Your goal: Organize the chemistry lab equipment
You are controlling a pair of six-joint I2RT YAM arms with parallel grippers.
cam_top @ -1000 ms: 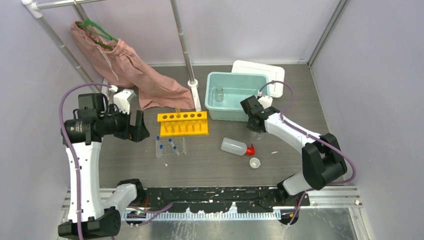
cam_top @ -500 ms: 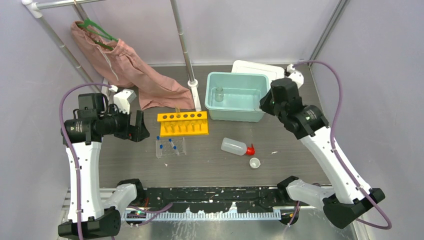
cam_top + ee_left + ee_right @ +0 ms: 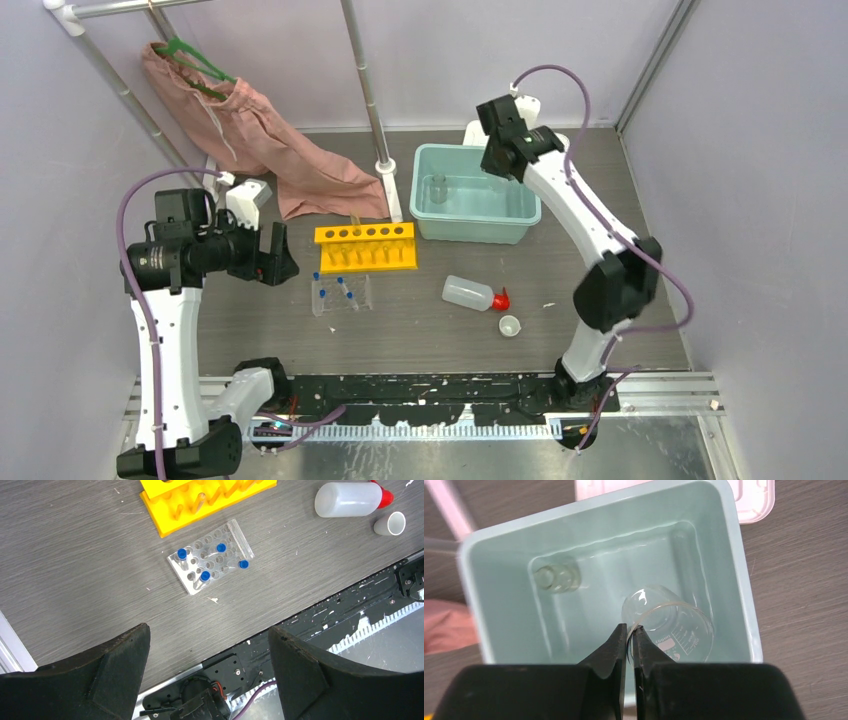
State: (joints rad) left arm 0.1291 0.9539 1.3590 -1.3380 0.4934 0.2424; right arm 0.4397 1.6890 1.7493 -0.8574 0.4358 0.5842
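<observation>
My right gripper [image 3: 630, 628] is shut on the rim of a clear glass beaker [image 3: 674, 625] and holds it tilted over the teal bin [image 3: 744, 580]. A small glass beaker [image 3: 555, 577] stands in the bin's far left corner. In the top view the right gripper [image 3: 495, 160] is over the bin's [image 3: 470, 150] back edge. My left gripper [image 3: 207, 630] is open and empty, high above the table. Below it lie the well tray [image 3: 210, 556] with several blue-capped tubes, the yellow rack [image 3: 200, 500], the squeeze bottle [image 3: 347, 499] on its side and the tiny white cup [image 3: 391, 523].
A white lid [image 3: 520, 135] lies behind the bin. A pink garment [image 3: 300, 160] on a green hanger drapes from the rail at the back left. A metal pole [image 3: 370, 100] stands on a white foot just left of the bin.
My right arm has swung from the bin's near right side up and over to the bin's back edge. The left arm has not moved.
</observation>
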